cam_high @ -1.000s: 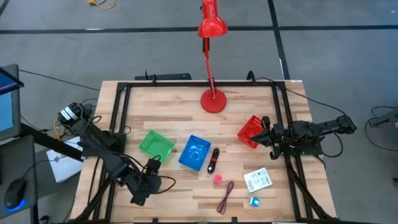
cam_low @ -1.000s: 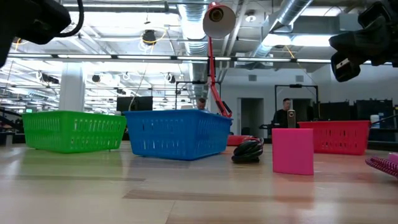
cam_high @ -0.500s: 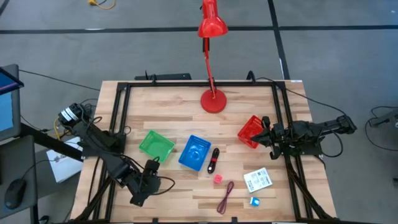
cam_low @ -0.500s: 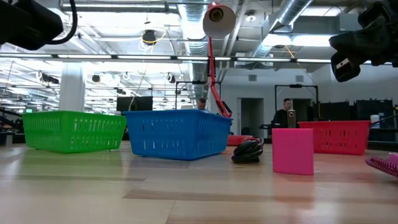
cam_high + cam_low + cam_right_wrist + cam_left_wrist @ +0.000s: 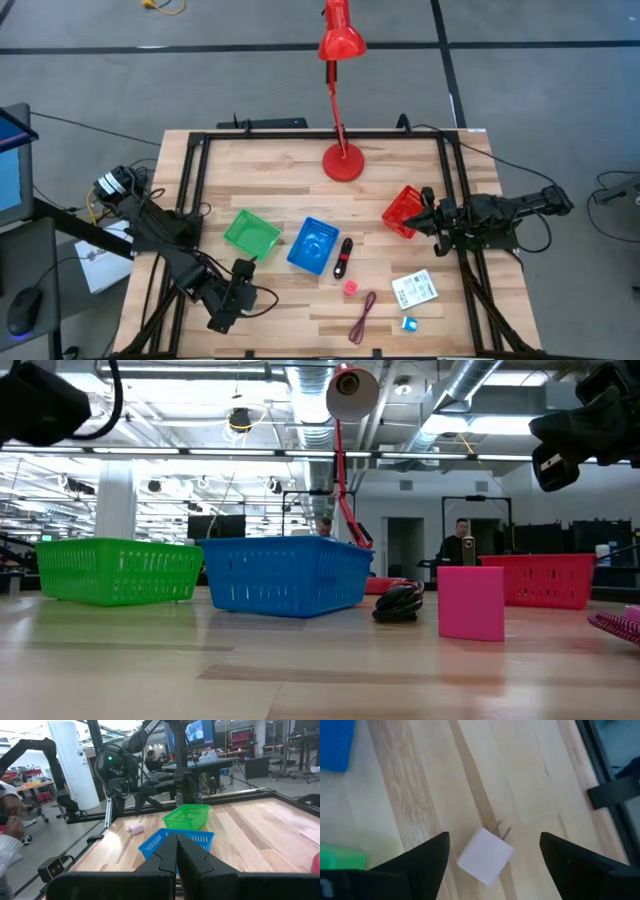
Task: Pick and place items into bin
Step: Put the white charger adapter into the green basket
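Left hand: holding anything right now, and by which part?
Nothing. The left hand is open above a small white plug block lying on the table, fingers on either side, not touching it.

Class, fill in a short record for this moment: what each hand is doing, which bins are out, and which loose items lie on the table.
left hand: open above a white plug adapter
right hand: shut, beside the red bin
bins: green bin, blue bin, red bin
loose items: pink cube, black-and-red cable bundle, dark red cord, white packet
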Action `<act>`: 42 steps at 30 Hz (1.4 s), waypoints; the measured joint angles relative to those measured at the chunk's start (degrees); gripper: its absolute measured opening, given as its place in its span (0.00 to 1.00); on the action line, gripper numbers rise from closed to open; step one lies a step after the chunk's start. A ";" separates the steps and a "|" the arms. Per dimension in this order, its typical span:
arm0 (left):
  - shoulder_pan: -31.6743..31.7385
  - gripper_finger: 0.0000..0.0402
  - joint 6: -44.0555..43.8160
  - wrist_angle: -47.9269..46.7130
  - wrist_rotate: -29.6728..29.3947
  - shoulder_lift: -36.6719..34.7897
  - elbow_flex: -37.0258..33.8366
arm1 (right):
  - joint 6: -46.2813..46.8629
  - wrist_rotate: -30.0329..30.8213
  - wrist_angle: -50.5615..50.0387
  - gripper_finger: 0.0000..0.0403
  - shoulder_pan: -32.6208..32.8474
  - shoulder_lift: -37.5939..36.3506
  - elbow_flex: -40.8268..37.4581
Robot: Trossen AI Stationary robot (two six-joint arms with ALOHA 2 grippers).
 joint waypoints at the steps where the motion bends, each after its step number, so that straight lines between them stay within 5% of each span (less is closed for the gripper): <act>1: -0.36 0.76 0.05 1.14 -0.73 0.00 -1.01 | 0.00 0.01 0.00 0.00 0.00 0.00 0.00; 17: -1.15 0.72 20.95 0.36 3.13 0.00 -3.65 | 0.00 0.00 -0.01 0.00 -0.01 0.00 0.00; 42: 1.75 0.72 23.96 8.19 3.74 0.00 -9.00 | 0.00 -0.01 -0.01 0.00 -0.02 0.00 0.00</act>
